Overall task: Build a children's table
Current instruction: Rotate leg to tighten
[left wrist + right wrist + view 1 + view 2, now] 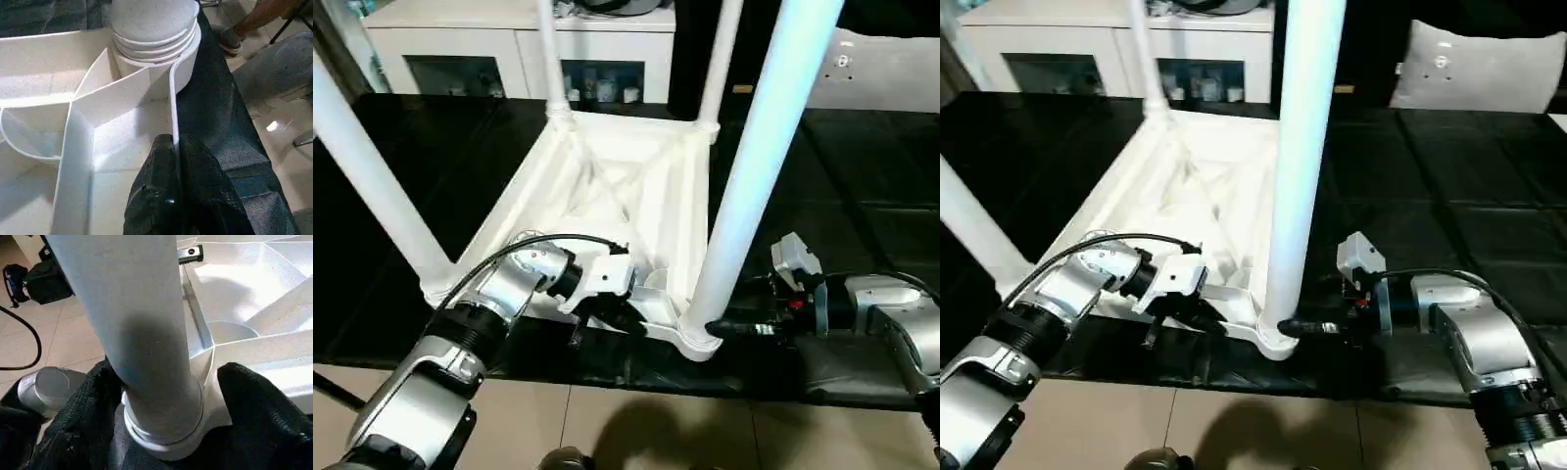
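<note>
The stiff, light-looking children's table lies inverted: left tool pinches its thin rim, right tool straddles the near leg base, open.

An upturned white table top lies on a black mat, with four white legs rising from its corners. The near right leg leans up steeply and blocks the way between the two arms. The right gripper straddles its base, fingers apart. The left gripper pinches the near rim, blocking that edge. The ribbed hollow between the legs is open from above. The mat to the right lies bare. A white cabinet walls off the far side.
</note>
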